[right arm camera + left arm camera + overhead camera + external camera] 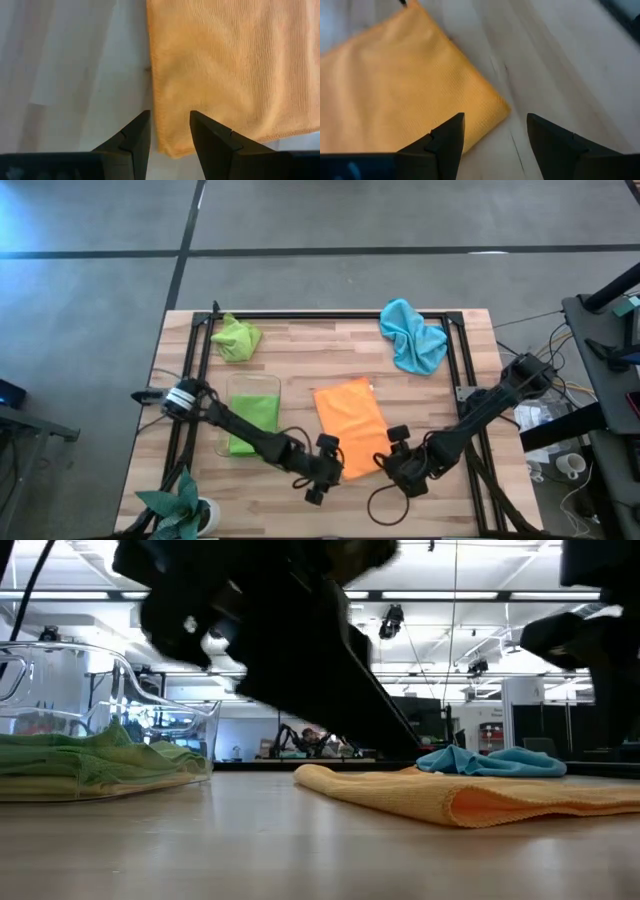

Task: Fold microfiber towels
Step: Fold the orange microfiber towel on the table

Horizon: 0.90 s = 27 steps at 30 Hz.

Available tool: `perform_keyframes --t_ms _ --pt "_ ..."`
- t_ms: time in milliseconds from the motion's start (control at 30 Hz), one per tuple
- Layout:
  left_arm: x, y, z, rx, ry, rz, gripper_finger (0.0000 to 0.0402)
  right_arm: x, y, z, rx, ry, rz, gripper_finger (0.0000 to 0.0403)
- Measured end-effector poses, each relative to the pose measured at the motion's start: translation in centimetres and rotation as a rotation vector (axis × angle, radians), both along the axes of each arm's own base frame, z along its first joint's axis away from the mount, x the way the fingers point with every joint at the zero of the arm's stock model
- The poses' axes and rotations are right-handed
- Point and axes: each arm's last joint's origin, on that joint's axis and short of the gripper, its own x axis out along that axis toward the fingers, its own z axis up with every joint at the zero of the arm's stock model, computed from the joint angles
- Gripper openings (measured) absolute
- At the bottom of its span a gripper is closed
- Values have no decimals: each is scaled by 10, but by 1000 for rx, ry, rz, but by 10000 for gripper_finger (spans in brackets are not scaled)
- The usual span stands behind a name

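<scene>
The orange towel (pixel 350 425) lies flat at the centre of the high view on the table (pixel 440 395), with the left gripper (pixel 325 470) released at its lower-left corner and the right gripper (pixel 398 450) released at its lower-right corner, neither grasping the cloth.
</scene>
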Motion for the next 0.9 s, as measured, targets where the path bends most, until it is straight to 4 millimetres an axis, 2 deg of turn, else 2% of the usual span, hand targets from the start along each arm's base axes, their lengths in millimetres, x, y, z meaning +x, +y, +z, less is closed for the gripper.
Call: perform_keyframes --t_ms 200,400,700,900 --pt "14 -16 -13 101 102 -1 199 -14 11 -3 -29 -17 26 149" --pt "21 -21 -19 166 74 12 199 -22 9 -11 -78 -32 -3 171" --pt "23 -19 -17 198 60 48 199 -21 7 -32 -135 20 57 170" --pt "28 -22 -6 186 49 42 199 -14 5 -37 -98 39 19 154"
